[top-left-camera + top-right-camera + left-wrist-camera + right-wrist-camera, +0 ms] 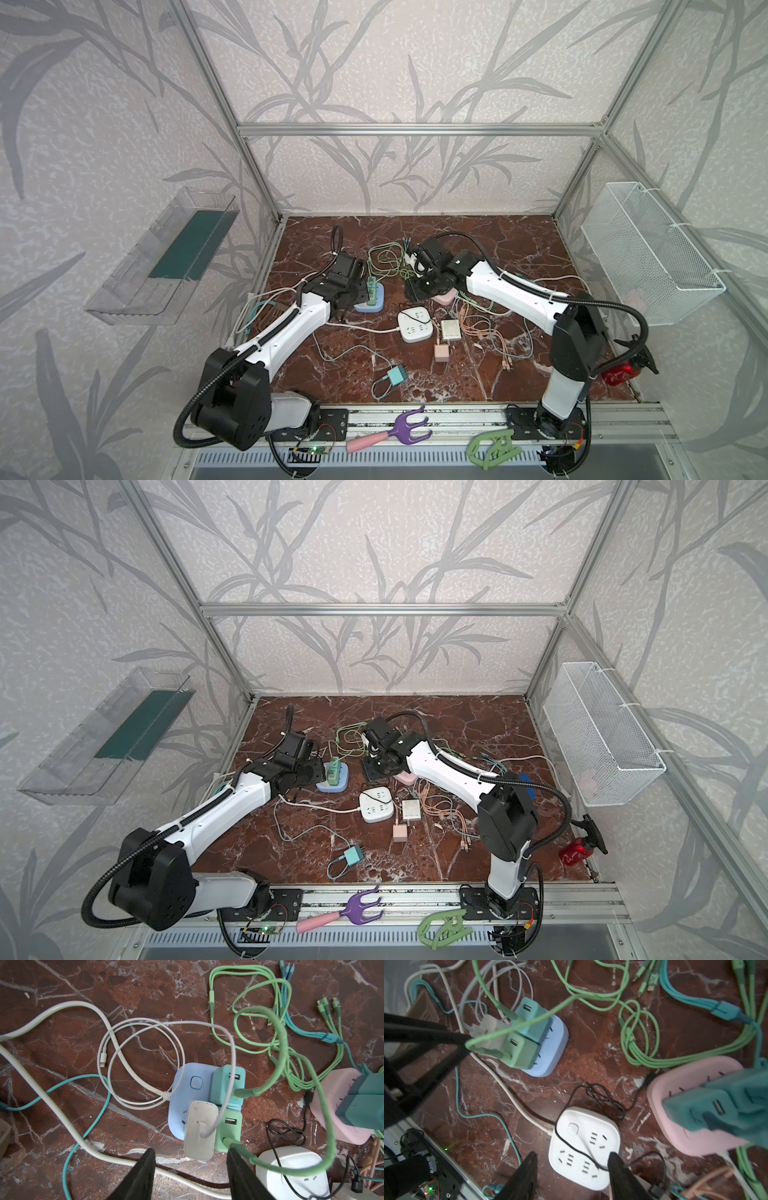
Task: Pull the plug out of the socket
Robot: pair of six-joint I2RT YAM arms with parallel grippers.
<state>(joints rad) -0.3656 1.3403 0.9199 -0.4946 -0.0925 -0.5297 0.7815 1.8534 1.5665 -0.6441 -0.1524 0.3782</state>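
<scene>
- The desk [135, 985] is glossy red-brown marble with white veins.
- The blue socket block [178, 1105] is smooth matt plastic.
- The grey-white plug [195, 1147] on it is matt plastic, scuffed and speckled.
- The thick green cable [283, 1043] has a smooth rubbery sheath.
- The white cord [62, 1004] looks smooth and rubbery.
- The wire basket [652, 257] is white-coated metal mesh.
- The cage frame [415, 129] is brushed aluminium.

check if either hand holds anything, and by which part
Nothing is held. The left hand is open, fingers either side of the white charger in the blue power strip, not touching; the right hand hangs open over the white power strip.
</scene>
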